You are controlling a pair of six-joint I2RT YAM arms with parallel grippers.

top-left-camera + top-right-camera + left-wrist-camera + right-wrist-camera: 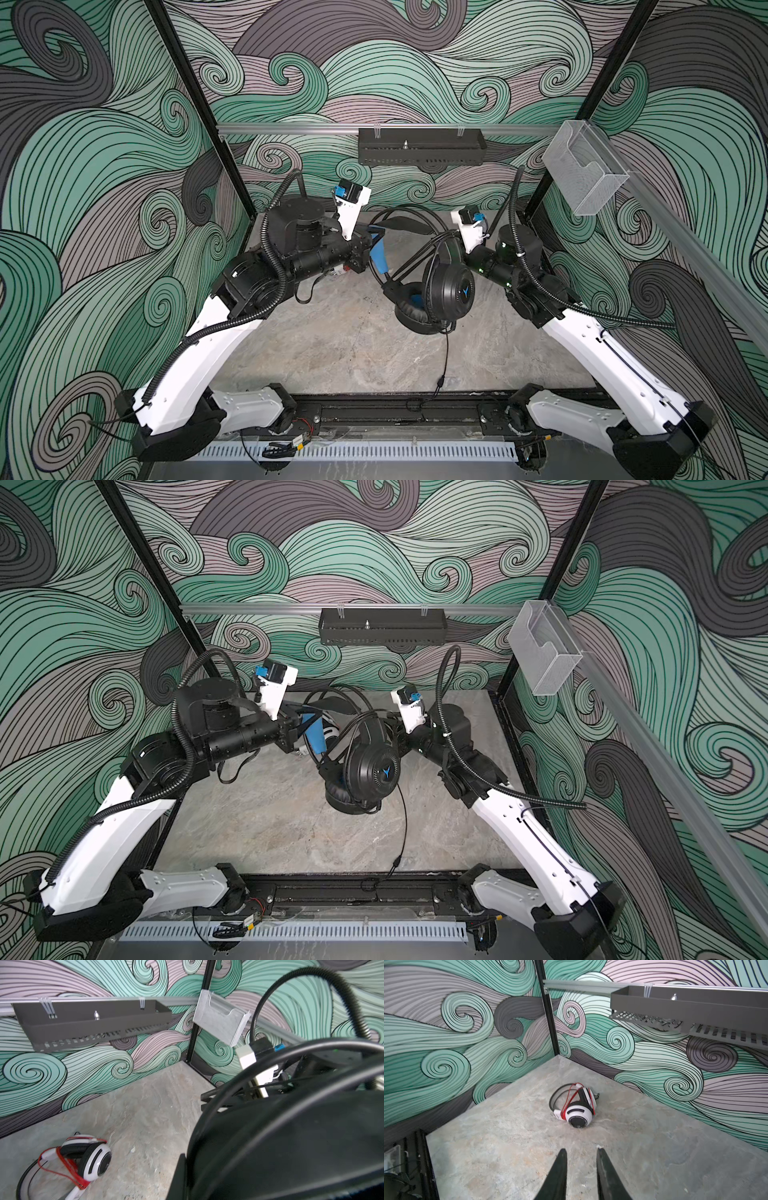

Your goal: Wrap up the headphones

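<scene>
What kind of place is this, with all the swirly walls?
Likely a robot lab booth: two robot arms mounted at a table, swirly walls closing it in, and black headphones to practise on.

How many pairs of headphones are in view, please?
2. The large black over-ear headphones with blue accents are central; the white headphones with red cable lie on the grey table farther back.

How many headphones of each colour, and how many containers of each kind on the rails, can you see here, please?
black headphones: 1
white headphones: 1
metal basket: 1
clear box: 1
Total: 4
</scene>
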